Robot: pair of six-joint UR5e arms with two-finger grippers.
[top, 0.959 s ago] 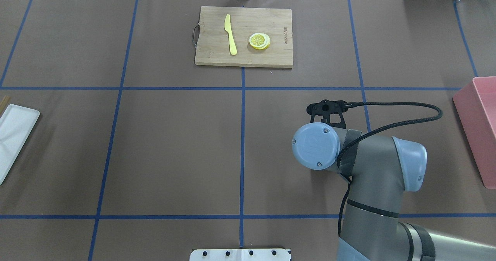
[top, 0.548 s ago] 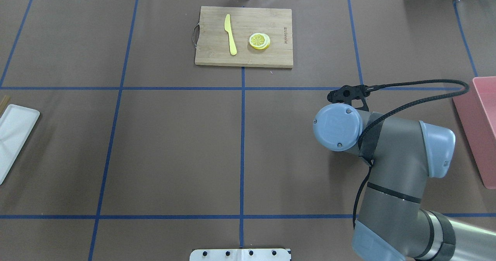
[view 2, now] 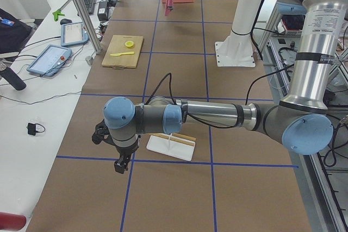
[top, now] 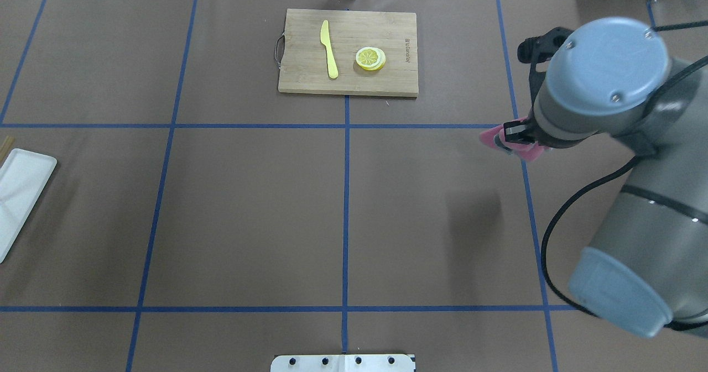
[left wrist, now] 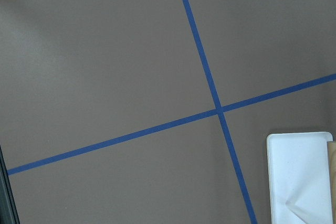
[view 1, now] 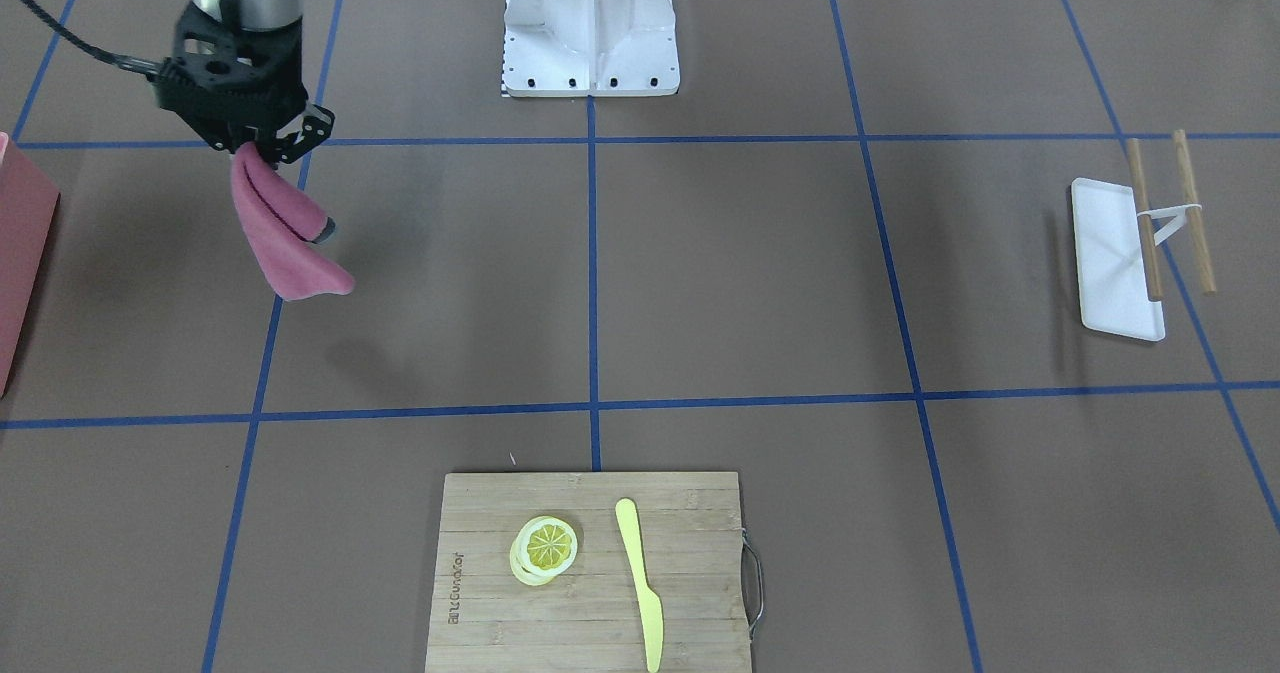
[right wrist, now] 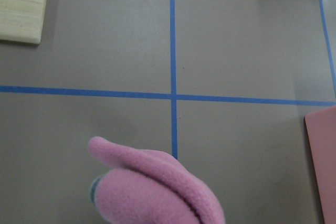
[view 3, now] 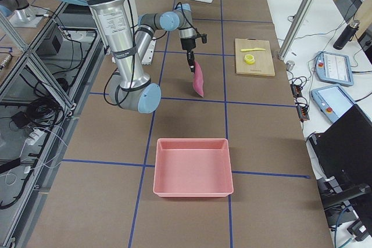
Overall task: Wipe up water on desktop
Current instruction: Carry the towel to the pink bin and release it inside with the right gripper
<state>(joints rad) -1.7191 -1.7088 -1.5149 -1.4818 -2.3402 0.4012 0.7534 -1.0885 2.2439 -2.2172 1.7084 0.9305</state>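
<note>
Brown and matte, the paper-covered table (top: 249,211) with its blue tape grid shows you no puddle I can pick out (a faint ring in the right wrist view, near the edge of the shallow pink plastic bin (view 3: 193,166), may be damp; I cannot say).

At the robot's left end, the left pincer (view 2: 120,164) hangs just beside the white rectangular tray (view 1: 1115,263). You cannot tell from the side view whether its fingers are apart or together.

Midway out on the robot's right side, the right pincer (view 1: 262,145) is clamped on the top edge of a folded pink fleece cloth (view 1: 285,243). It dangles clear of the table, its shadow lying apart from it.

Farthest out sits the rectangular bamboo cutting board (top: 347,51).

Watch for three things, I think:
- The cloth is pinched by one edge only, so a jerk while it is carried could pull it free.
- With the water so hard to see, you may leave a wet patch behind.
- Too deep a descent could scrape the fingertips on the paper cover.
</note>
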